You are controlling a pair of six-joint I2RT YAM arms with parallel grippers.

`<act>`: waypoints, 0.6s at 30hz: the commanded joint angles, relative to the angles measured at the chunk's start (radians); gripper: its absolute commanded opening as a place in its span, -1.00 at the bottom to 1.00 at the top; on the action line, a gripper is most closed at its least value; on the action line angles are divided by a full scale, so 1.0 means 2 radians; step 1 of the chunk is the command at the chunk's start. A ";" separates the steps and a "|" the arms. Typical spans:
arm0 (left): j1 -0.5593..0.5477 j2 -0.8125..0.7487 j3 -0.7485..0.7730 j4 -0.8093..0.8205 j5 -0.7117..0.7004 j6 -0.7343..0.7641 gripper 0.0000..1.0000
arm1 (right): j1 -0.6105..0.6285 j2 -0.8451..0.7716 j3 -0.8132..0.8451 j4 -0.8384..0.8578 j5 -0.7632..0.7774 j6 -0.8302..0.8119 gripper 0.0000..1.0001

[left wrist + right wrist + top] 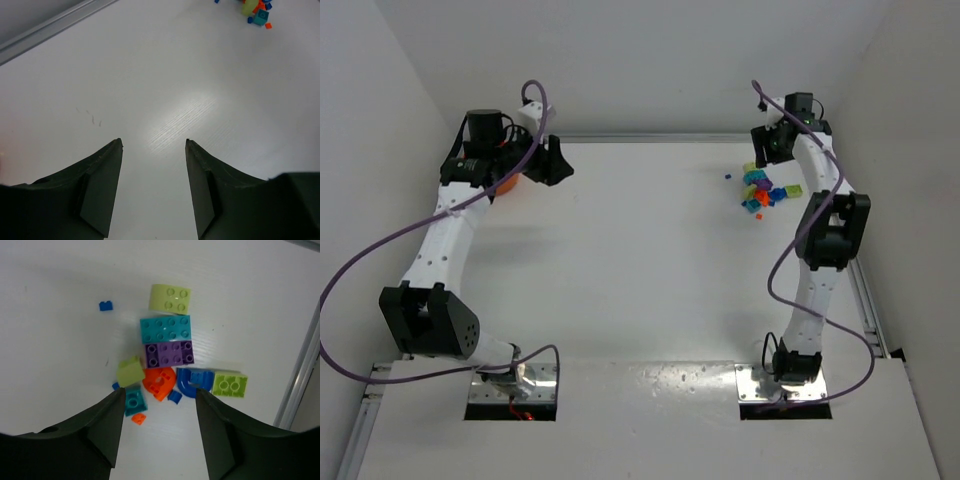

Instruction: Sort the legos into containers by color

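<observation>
Tabletop (640, 270): bowl (510, 184) seemingly behind left arm (448, 218)

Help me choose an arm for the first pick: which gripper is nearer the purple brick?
Right. The right gripper hangs just short of the purple brick, jaws open. The left gripper is far across the table, by the orange bowl.

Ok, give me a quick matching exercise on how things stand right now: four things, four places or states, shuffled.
1 purple brick
2 small blue brick
3 orange bowl
4 left gripper

A open over bare table
B partly hidden under the left arm
C touching the large teal brick
D alone, apart from the other legos

Pairs: 1-C, 2-D, 3-B, 4-A
</observation>
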 commanded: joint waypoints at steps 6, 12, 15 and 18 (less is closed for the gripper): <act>-0.005 0.005 -0.002 0.028 0.012 -0.014 0.17 | -0.007 0.087 0.087 -0.052 0.002 0.035 0.35; -0.005 0.009 -0.002 0.028 0.012 -0.018 0.17 | -0.007 0.110 0.092 -0.052 -0.001 0.040 0.52; -0.005 0.009 -0.002 0.032 0.017 -0.018 0.17 | -0.007 0.116 0.092 -0.041 0.004 0.040 0.55; -0.005 0.009 -0.002 0.032 0.017 -0.018 0.17 | -0.007 0.128 0.104 -0.041 0.015 0.040 0.55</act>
